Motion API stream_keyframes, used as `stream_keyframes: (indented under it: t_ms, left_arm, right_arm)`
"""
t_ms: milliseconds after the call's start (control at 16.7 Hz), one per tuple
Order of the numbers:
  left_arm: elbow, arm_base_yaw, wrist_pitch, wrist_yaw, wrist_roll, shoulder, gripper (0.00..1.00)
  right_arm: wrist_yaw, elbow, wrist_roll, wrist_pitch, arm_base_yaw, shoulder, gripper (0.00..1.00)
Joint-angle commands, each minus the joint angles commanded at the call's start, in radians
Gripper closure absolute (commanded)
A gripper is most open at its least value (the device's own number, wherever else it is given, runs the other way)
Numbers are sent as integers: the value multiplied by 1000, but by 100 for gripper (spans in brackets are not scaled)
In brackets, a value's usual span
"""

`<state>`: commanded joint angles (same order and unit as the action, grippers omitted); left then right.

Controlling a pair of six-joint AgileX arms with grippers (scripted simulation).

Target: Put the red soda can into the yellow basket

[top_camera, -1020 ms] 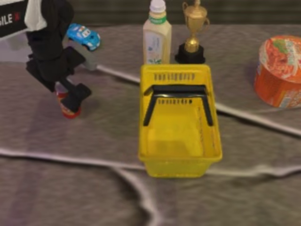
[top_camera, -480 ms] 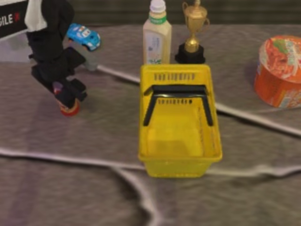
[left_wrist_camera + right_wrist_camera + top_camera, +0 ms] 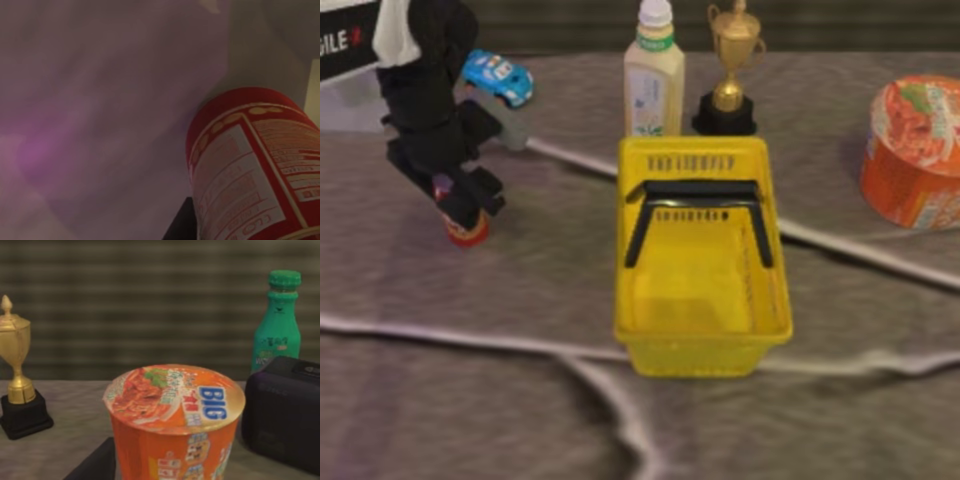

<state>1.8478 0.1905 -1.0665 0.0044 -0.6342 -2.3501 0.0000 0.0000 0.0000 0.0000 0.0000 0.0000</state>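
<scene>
Left gripper [image 3: 468, 205] sits low over the red soda can [image 3: 467, 232] at the top view's left side, its black fingers closed in around the can's upper part so that only the red base shows beneath them; a second ago the fingers stood wider and lay slanted across the can, half a second ago they had drawn in, and since then nothing has shifted, so I judge the grasp made and settled. The left wrist view agrees: the can [image 3: 250, 165] fills the near field, label and red rim close against the camera, with a dark finger edge [image 3: 182, 225] beside it. The can rests on the grey cloth [image 3: 470, 380], not yet lifted. The yellow basket [image 3: 760, 330] stands well apart toward the table's middle, handles folded across its far half, the near half open. Behind it a white bottle [image 3: 654, 75] and a gold trophy [image 3: 730, 70]; a blue toy car [image 3: 498, 76] lies behind the left arm, an orange noodle tub [image 3: 915, 150] at far right. Right gripper is out of the top view; its wrist camera faces the tub [image 3: 175, 425]. Next, by my reckoning: lift straight, carry right, clear the basket's rim and handles
</scene>
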Motion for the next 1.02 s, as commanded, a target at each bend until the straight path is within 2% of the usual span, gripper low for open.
stream_keyframes:
  t_ms: [240,420,540,660,1020]
  left_arm:
    - [-3,0,11,9,2,3,100]
    - [-23,12,105,85,30,6,100]
    - [-47,22,221,173,66,8,100]
    - [-80,33,377,283,116,12,100]
    - [-229,70,987,687,313,45,100]
  right_arm:
    - [0,0,0,0,0,0,0]
    - [0,0,0,0,0,0,0]
    - [0,0,0,0,0,0,0]
    - [0,0,0,0,0,0,0]
    - [0,0,0,0,0,0,0]
